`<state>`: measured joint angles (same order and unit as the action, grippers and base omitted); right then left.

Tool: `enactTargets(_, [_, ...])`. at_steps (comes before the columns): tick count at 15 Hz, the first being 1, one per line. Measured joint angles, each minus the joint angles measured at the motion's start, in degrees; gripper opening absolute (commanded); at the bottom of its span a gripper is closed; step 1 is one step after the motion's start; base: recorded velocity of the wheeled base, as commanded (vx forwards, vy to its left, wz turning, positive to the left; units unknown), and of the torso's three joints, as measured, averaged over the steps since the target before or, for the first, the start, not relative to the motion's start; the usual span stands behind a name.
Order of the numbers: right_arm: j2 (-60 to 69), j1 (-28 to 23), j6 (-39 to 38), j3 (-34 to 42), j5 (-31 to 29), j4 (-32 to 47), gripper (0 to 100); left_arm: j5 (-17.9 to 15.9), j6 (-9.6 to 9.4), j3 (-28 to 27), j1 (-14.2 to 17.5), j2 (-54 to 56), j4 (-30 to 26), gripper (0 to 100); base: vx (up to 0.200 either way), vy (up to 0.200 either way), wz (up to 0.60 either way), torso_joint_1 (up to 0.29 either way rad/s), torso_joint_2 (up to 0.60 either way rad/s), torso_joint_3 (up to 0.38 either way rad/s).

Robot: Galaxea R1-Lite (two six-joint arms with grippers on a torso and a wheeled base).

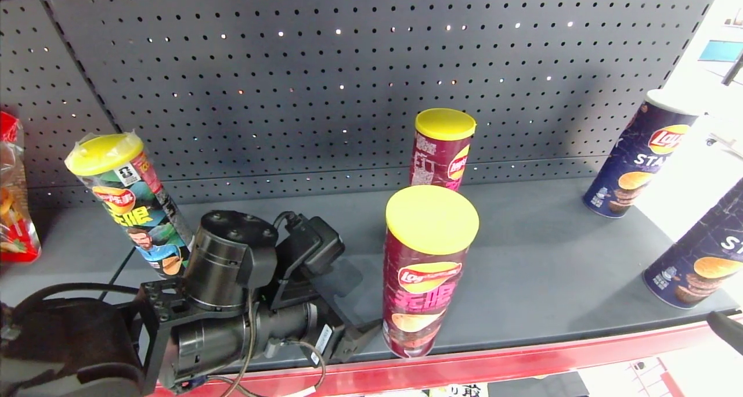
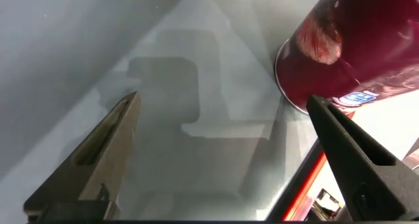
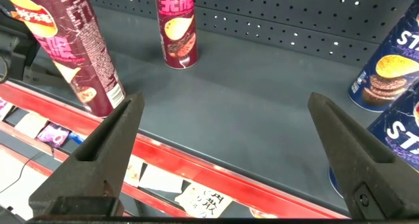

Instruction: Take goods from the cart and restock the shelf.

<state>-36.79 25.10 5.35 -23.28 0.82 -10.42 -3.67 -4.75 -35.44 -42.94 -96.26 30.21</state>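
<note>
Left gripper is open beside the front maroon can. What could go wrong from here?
The front maroon can stands near the shelf's red edge, and a finger of the left gripper sits close to its base: a sideways swing might tip it off. The right gripper could clip the blue cans if it advances.

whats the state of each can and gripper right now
front maroon can: upright, lid on
rear maroon can: upright, lid on
green can: upright, lid on
far blue can: upright, lid on
near blue can: upright, top out of frame
left gripper: open, empty
right gripper: open, empty
</note>
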Motion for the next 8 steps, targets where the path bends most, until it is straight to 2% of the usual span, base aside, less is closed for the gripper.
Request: enactTargets(8, [0.0,-0.3,0.0,0.0,0.0,0.0,100,0.0,-0.35,-2.0,-0.2,-1.8,0.0,100,0.000,0.000,0.00,0.000,0.00,0.000])
